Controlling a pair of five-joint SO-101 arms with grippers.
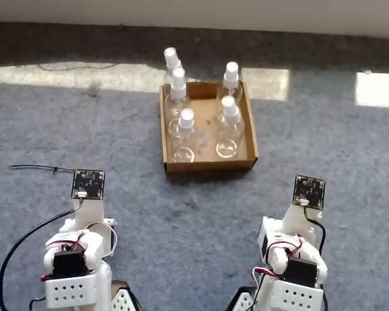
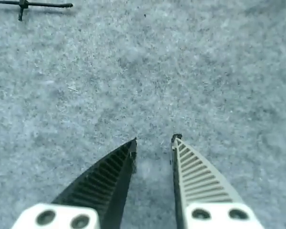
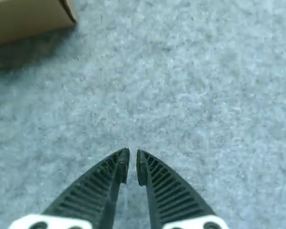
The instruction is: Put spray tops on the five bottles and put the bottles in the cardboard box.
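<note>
Grey carpet (image 2: 133, 71) is sitting under your left gripper (image 2: 154, 141), fingers (image 2: 195, 176) hanging a bit apart on nothing, I'm guessing because the five capped bottles (image 1: 230, 113) are standing in or at the cardboard box (image 1: 207, 166), well ahead of both tips, and your right gripper (image 3: 132, 155) is idling pressed nearly together, empty too.

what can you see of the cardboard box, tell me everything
The cardboard box is a shallow, open-topped tray of plain brown card with low walls. It lies flat on the grey carpet, in the far middle of the high view. Clear bottles with white spray tops stand upright inside it. Nothing grips it.
</note>
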